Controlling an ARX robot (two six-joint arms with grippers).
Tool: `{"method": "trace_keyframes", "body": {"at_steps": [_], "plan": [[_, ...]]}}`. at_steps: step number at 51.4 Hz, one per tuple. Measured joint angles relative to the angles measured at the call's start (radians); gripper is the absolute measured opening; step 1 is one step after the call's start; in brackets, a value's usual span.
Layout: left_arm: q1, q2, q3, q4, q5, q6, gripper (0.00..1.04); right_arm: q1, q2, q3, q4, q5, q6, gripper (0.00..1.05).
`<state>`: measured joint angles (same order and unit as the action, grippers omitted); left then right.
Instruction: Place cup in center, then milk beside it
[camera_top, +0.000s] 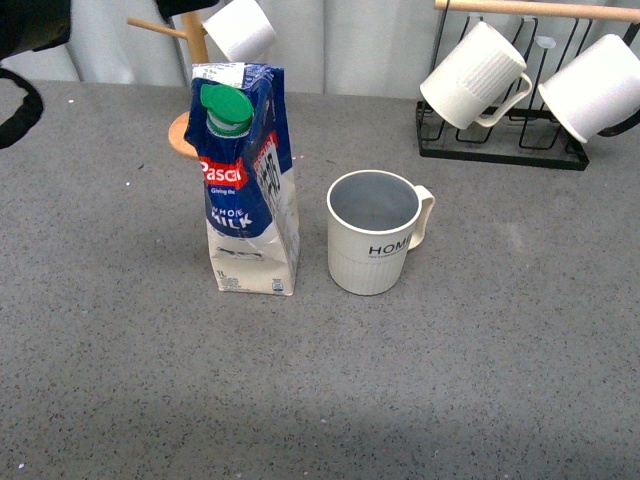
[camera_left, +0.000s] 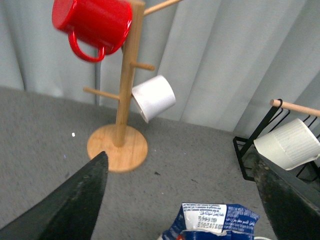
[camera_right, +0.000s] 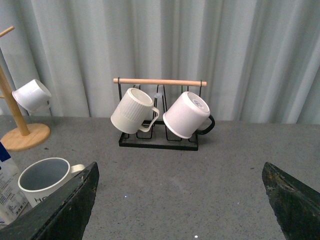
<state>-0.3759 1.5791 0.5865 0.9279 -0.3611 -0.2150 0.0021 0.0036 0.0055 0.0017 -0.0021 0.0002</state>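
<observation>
The off-white cup (camera_top: 374, 234) with black "HOME" lettering stands upright in the middle of the grey table. It also shows in the right wrist view (camera_right: 46, 180). The blue and cream milk carton (camera_top: 246, 180) with a green cap stands upright just left of the cup, a small gap between them. Its top flap shows in the left wrist view (camera_left: 219, 220). My left gripper (camera_left: 180, 200) is open and empty, above and in front of the carton's top. My right gripper (camera_right: 180, 200) is open and empty over bare table to the right of the cup. Only my left gripper shows, in part, in the front view.
A wooden mug tree (camera_left: 120, 100) stands behind the carton with a red mug (camera_left: 95, 25) and a white mug (camera_left: 154, 97). A black wire rack (camera_top: 500, 140) at the back right holds a ribbed white mug (camera_top: 475, 78) and a plain white mug (camera_top: 597, 88). Curtains close the back.
</observation>
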Motion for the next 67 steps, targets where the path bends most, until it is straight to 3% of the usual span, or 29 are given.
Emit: {"method": "trace_keyframes", "body": {"at_steps": [8, 21, 36, 48, 53, 67], "plan": [[0.058, -0.09, -0.144, 0.112, 0.057, 0.145, 0.62, 0.0, 0.0, 0.0, 0.0, 0.002, 0.0, 0.95], [0.184, -0.338, -0.371, 0.089, 0.171, 0.198, 0.04, 0.0, 0.0, 0.0, 0.0, 0.001, 0.0, 0.95], [0.246, -0.46, -0.493, 0.078, 0.235, 0.207, 0.04, 0.0, 0.0, 0.0, 0.0, 0.001, 0.0, 0.95], [0.285, -0.629, -0.537, -0.042, 0.27, 0.207, 0.04, 0.0, 0.0, 0.0, 0.0, 0.001, 0.0, 0.95], [0.341, -0.706, -0.552, -0.105, 0.352, 0.208, 0.04, 0.0, 0.0, 0.0, 0.0, 0.001, 0.0, 0.95], [0.373, -0.945, -0.566, -0.308, 0.359, 0.208, 0.04, 0.0, 0.0, 0.0, 0.0, 0.001, 0.0, 0.95]]}}
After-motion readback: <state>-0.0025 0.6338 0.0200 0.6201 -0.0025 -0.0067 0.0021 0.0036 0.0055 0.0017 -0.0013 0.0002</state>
